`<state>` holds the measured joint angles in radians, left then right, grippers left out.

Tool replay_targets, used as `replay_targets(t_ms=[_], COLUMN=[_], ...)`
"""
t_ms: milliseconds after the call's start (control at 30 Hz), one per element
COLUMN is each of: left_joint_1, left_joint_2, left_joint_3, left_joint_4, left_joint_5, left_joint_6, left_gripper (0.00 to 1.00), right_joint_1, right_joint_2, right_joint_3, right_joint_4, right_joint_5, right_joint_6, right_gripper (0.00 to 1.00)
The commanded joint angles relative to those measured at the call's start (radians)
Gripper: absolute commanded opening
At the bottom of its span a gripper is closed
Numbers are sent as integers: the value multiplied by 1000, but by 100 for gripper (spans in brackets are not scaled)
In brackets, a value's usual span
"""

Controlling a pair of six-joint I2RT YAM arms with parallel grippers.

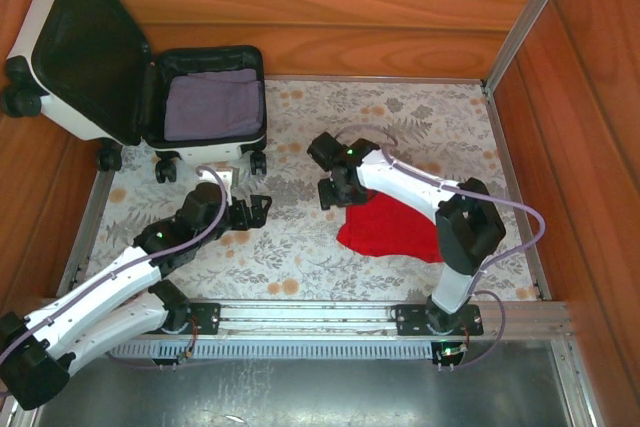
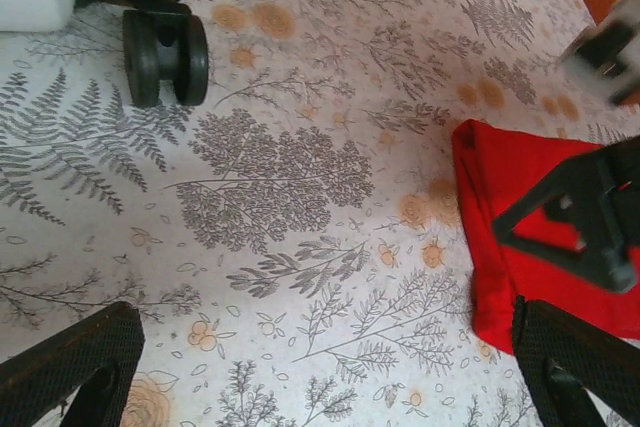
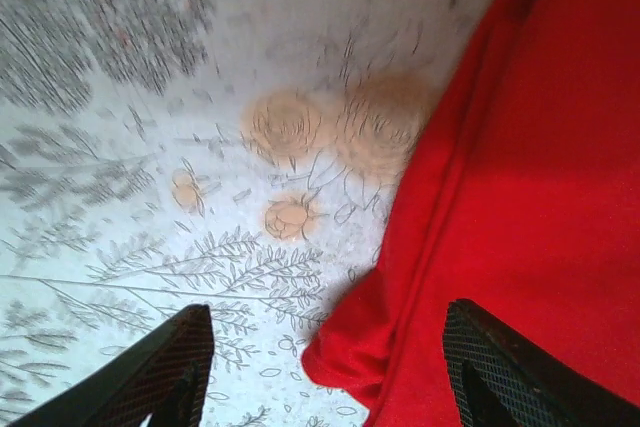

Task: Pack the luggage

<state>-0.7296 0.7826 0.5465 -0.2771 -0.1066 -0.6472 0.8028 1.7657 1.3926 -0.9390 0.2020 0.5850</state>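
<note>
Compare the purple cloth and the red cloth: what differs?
Place: the purple cloth lies inside the open luggage; the red cloth lies on the table, outside it. Shape: the purple cloth is a neat folded rectangle; the red cloth is an irregular patch. Both are plain-coloured fabric lying flat, neither gripped.

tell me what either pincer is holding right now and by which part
Nothing is held. The left pincer is open over the tablecloth; the right pincer is open astride the edge of the red cloth.
</note>
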Motion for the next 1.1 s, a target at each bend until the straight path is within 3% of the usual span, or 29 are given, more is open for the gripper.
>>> replay_targets(t_ms=[0, 433, 1067], left_joint_1=[-9, -11, -29], left_joint_2=[-10, 52, 173], left_joint_3=[-8, 7, 10], left_joint_4=[-46, -36, 47], left_joint_5=[-28, 79, 140], left_joint_6=[14, 16, -30], left_gripper=[100, 100, 96], right_joint_1=[-22, -124, -141], right_joint_2=[39, 183, 300], right_joint_3=[86, 109, 31], right_joint_4=[-147, -85, 33], right_joint_5=[122, 115, 115], right_joint_6=[66, 85, 63], right_gripper=[64, 61, 50])
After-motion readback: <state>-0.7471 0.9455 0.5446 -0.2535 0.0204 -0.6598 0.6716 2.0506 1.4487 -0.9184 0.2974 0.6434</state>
